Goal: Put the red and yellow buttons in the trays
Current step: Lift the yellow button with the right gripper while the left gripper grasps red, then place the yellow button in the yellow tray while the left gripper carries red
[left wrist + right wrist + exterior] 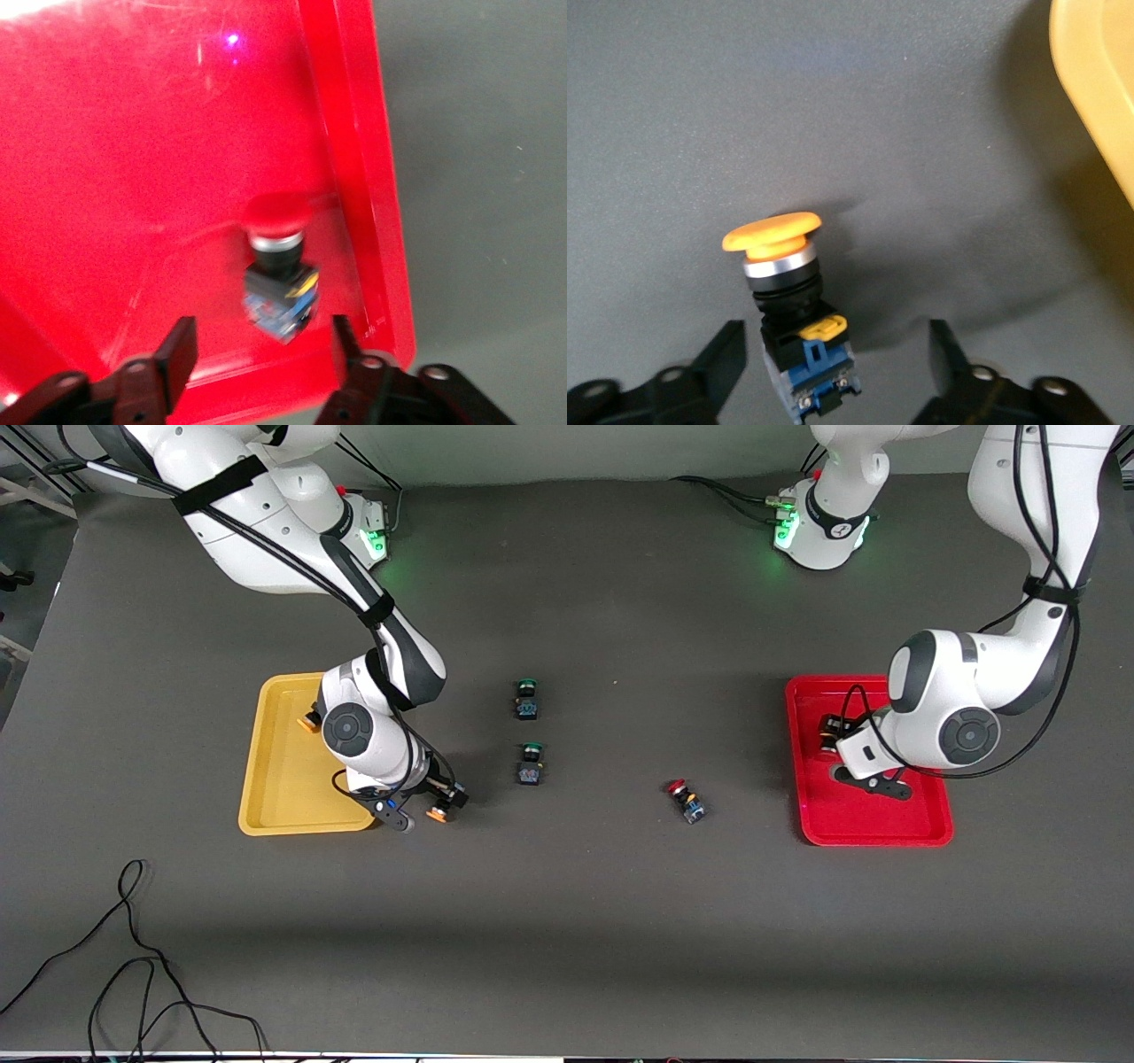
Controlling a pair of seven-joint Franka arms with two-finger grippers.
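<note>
Yellow button (799, 328) lies between open right tool (833, 354) fingers.

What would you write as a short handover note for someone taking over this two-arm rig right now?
Right gripper: open, low over the dark table beside the shallow yellow plastic tray, straddling an orange-yellow-capped push-button switch that lies on the table.
Left gripper: open, over the shallow red plastic tray, above a red-capped switch lying in it.
Done: one orange-yellow-capped switch in the yellow tray, one red in the red tray.
Left: the straddled switch; the red-capped switch on the table. Leave both green-capped switches.
</note>
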